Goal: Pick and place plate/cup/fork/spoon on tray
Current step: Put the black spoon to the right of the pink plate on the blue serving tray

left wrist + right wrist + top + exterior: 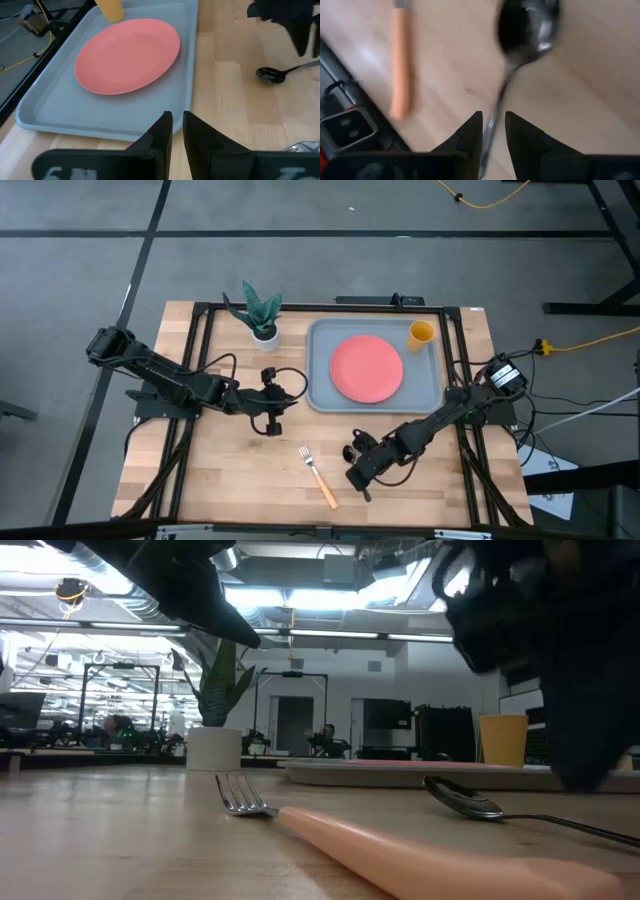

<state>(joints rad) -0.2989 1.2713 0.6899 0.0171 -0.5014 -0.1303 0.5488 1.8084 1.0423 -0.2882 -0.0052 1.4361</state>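
Observation:
The coral-red plate [367, 368] and the yellow-orange cup [421, 332] stand on the blue-grey tray [320, 395] at the table's far right. The tan-handled fork [318, 476] lies flat on the wood near the front edge. The dark spoon [527, 27] lies on the table just right of it, and also shows in the low view [465, 798]. My right gripper [493, 120] hangs low over the spoon, open by a narrow gap, one finger on each side of the thin handle [496, 107]. My left gripper [177, 122] is shut and empty, left of the tray.
A small white pot with a green plant [262, 315] stands at the far edge, left of the tray. Bare wood lies between the fork and the tray's near rim [100, 131]. A dark frame runs round the table's edges.

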